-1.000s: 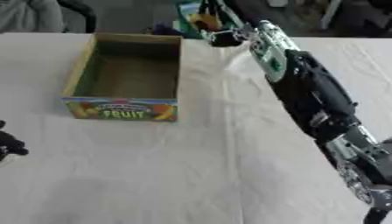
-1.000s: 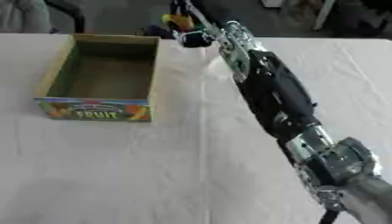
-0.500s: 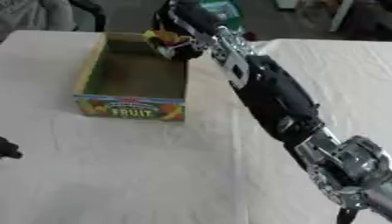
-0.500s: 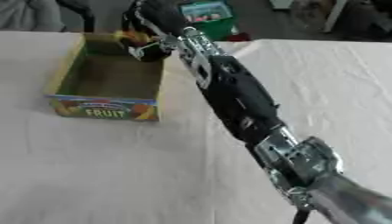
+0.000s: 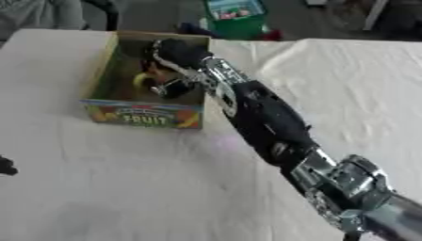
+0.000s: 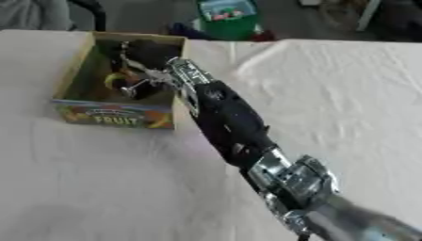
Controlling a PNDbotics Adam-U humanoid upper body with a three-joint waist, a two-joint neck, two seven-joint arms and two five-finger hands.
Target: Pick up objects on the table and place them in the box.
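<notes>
At the near left edge of the left eye view a small black part of the left hand (image 5: 6,166) shows against the cloth; whether its fingers are spread or curled cannot be told. A white cloth covers the surface (image 5: 124,188), creased toward the far right.

The right arm (image 5: 272,127) comes in from the near right corner, silver joints first, then a long black forearm, and stretches diagonally up and left across the cloth. It ends over the open cardboard box (image 5: 105,66), which stands on the left half of the surface. The near wall of the box carries a coloured printed band with the word "FRUIT" (image 5: 145,119) in yellow letters, fruit pictures on either side of it; a smaller line above the word is too blurred to read.

The right hand (image 5: 169,70) is down inside the box, against its right wall. Its fingers (image 6: 134,87) are curled round a small yellow-green object (image 6: 114,79), which sits within the box walls, low in the interior; whether it touches the box floor cannot be told.

Beyond the far edge of the surface, on the floor, stands an open green container (image 5: 237,16) with small coloured things inside, too small to make out.
</notes>
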